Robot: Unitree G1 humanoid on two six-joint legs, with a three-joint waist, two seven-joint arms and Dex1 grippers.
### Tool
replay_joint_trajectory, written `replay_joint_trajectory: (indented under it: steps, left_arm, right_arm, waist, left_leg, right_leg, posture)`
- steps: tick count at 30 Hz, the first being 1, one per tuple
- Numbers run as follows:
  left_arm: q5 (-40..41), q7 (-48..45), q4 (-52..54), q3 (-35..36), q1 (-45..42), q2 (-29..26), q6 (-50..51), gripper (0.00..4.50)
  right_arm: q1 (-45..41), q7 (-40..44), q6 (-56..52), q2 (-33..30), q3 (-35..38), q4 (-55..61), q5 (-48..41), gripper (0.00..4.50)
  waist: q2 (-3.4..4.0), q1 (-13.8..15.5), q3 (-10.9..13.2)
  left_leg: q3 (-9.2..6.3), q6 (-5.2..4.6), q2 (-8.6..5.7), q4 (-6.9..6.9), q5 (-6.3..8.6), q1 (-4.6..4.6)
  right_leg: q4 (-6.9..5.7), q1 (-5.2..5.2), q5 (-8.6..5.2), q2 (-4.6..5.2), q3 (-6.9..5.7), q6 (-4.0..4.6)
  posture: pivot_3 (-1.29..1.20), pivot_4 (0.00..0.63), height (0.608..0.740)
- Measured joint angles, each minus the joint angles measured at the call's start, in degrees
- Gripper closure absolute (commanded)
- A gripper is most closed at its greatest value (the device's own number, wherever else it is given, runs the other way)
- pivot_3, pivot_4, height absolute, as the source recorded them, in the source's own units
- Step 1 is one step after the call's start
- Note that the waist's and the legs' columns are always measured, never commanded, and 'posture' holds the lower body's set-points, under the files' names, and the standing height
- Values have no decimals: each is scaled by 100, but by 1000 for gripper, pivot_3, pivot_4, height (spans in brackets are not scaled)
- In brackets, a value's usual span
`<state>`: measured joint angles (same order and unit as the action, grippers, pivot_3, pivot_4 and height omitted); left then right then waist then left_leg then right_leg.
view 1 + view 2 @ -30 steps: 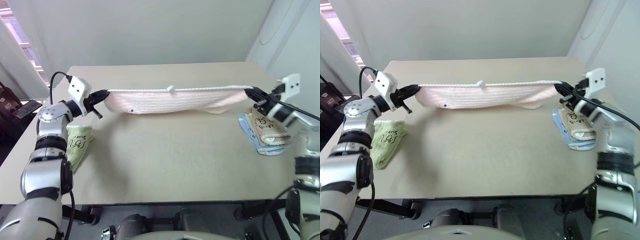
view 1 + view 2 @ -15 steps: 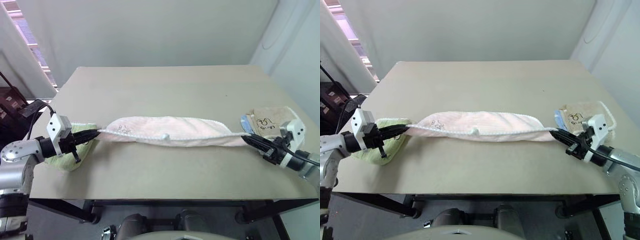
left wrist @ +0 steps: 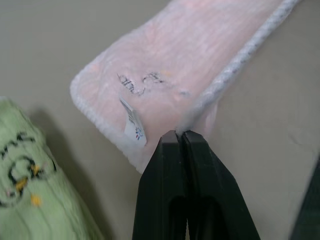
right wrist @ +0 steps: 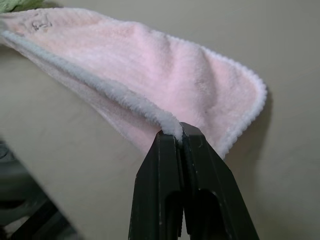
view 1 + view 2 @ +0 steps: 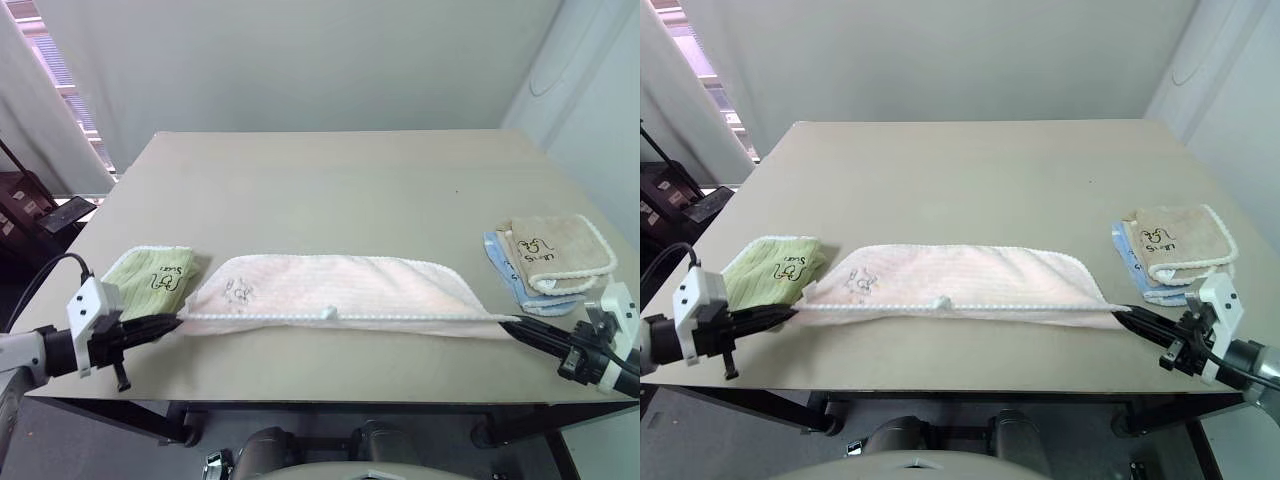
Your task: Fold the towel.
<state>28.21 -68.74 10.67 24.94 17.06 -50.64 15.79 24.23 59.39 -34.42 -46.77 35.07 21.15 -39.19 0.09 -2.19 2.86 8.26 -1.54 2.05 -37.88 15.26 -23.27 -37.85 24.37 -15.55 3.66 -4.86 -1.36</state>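
Now both jaws clamped on the towel's [image 5: 330, 292] near white-trimmed corners, left gripper [image 5: 176, 321] and right gripper [image 5: 506, 322].

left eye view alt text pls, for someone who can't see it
A pink towel lies partly on a tan table, its near white-trimmed edge pinched at each end by the left gripper and right gripper. A green towel lies at left, a beige towel at right.

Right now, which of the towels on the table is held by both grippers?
The long pale pink towel. The left gripper and right gripper are shut on its near corners. The green towel and beige towel lie folded, untouched.
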Motion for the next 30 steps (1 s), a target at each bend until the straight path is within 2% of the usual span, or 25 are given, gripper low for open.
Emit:
replay_joint_trajectory:
  steps: [3,6,12,15,20,25,30]
  left_arm:
    - [-1,-11,5,61,132,0,2,4467]
    - [0,25,-19,62,69,9,21,4467]
    - [-54,368,-895,-300,-1510,230,-6,4467]
    - [-270,426,-1733,-703,-2252,479,-171,4467]
    - [-794,384,-3400,-1428,-3477,822,-721,4467]
    - [-1239,405,-4774,-1727,-4179,1024,-1370,4467]
    - [-1453,429,-5648,-1757,-4564,1220,-1782,4467]
  right_arm:
    - [118,56,-17,-11,29,121,-46,4500]
    - [-5,-14,-15,-7,-57,123,-36,4500]
    - [-1627,-674,44,250,-1045,-587,341,4500]
    - [-2213,-1007,174,490,-1568,-1194,727,4500]
    - [-3162,-1337,425,652,-2055,-2148,1210,4500]
    - [-3392,-1397,510,816,-2222,-2643,1367,4500]
    - [-3465,-1437,601,931,-2341,-2899,1490,4500]
  waist:
    - [0,3,1]
    - [7,6,2]
    - [1,9,-1]
    - [0,18,-3]
    - [-12,43,-10]
    - [-16,57,-11]
    - [-20,61,-9]
  left_leg:
    - [-2,-2,0,6,2,-1]
    - [-2,-2,-2,60,2,1]
    - [-1,-1,-8,60,1,8]
    - [1,-1,-9,49,-2,6]
    - [1,-1,-10,36,-26,-17]
    - [2,-15,-11,19,-18,-17]
    - [2,-34,-9,-30,-6,-14]
  right_leg:
    - [19,-5,0,0,-1,1]
    - [90,-18,3,0,-6,2]
    - [101,-19,40,1,-15,21]
    - [68,-8,54,0,-16,35]
    - [23,3,48,-12,-16,-20]
    - [11,1,43,-11,-17,-28]
    - [-20,-7,43,-3,-16,-26]
  posture:
    - [0,0,724]
    - [0,0,724]
    - [0,0,724]
    - [0,0,724]
    - [0,0,724]
    - [0,0,724]
    - [0,0,724]
